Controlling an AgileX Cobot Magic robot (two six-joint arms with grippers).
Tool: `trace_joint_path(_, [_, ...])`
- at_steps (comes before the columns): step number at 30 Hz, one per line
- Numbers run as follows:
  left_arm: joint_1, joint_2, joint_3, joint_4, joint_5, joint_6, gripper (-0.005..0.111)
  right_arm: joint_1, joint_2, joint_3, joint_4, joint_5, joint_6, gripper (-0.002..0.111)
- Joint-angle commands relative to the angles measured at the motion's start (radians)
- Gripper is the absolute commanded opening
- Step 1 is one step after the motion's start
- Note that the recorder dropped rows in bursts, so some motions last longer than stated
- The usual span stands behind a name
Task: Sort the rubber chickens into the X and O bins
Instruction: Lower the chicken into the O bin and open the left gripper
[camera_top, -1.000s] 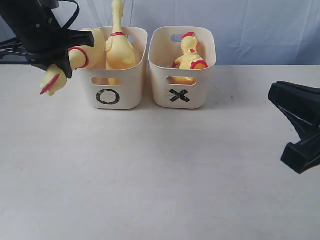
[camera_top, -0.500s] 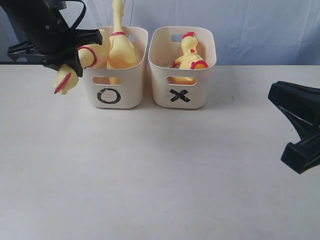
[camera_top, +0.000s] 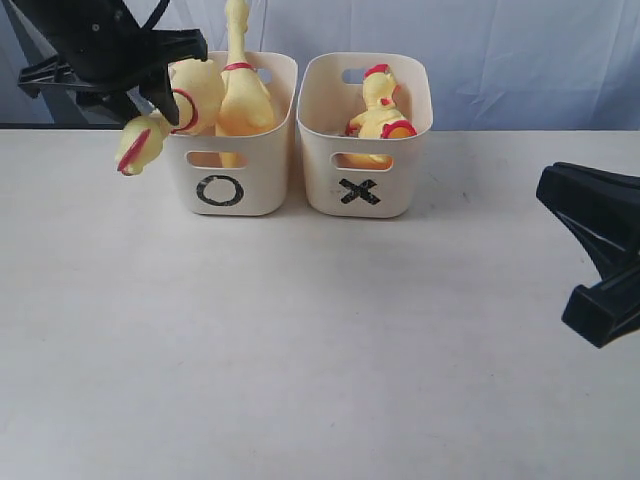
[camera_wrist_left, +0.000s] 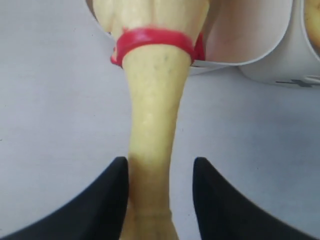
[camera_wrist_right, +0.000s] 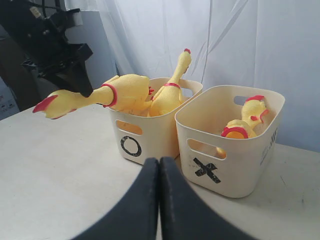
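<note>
A rubber chicken (camera_top: 190, 95) lies across the left rim of the O bin (camera_top: 255, 170). Its body is over the bin, and its red-ringed neck (camera_wrist_left: 155, 100) and head (camera_top: 135, 150) hang outside. My left gripper (camera_wrist_left: 160, 165) is open around that neck: one finger touches it and the other stands clear. Another chicken (camera_top: 240, 95) stands neck-up in the O bin. A third (camera_top: 380, 110) lies in the X bin (camera_top: 400, 185). My right gripper (camera_wrist_right: 160, 165) is shut and empty, high over the table to the right of both bins.
The bins stand side by side at the table's back edge against a pale curtain (camera_top: 520, 60). The right arm (camera_top: 600, 230) sits at the right edge of the exterior view. Bare white tabletop (camera_top: 320, 350) stretches in front of the bins.
My left gripper has carried the chicken up and to the right, so its body now lies over the O bin's rim. The jaws have opened off the neck. The right arm has not moved.
</note>
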Motion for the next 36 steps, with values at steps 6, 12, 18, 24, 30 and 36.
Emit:
trace_joint_path(6, [-0.002, -0.004, -0.136, 0.055, -0.010, 0.005, 0.041, -0.005, -0.006, 0.004, 0.001, -0.009, -0.001, -0.001])
trace_joint_path(12, [-0.002, 0.000, -0.136, 0.097, -0.266, 0.025, 0.041, -0.005, -0.006, 0.004, 0.001, -0.009, -0.001, -0.001])
trace_joint_path(18, [-0.002, 0.126, -0.138, 0.137, -0.313, 0.116, 0.041, -0.005, -0.006, 0.004, 0.001, -0.009, -0.001, -0.001])
trace_joint_path(24, [-0.002, 0.180, -0.138, 0.137, -0.369, 0.116, 0.041, -0.005, -0.006, 0.004, 0.001, -0.009, -0.001, -0.001])
trace_joint_path(30, [-0.002, 0.236, -0.138, 0.137, -0.364, 0.116, 0.041, -0.005, -0.006, 0.004, 0.001, -0.009, -0.001, -0.001])
trace_joint_path(36, [-0.002, 0.264, -0.138, 0.127, -0.394, 0.138, 0.041, -0.005, -0.006, 0.004, 0.001, -0.009, -0.001, -0.001])
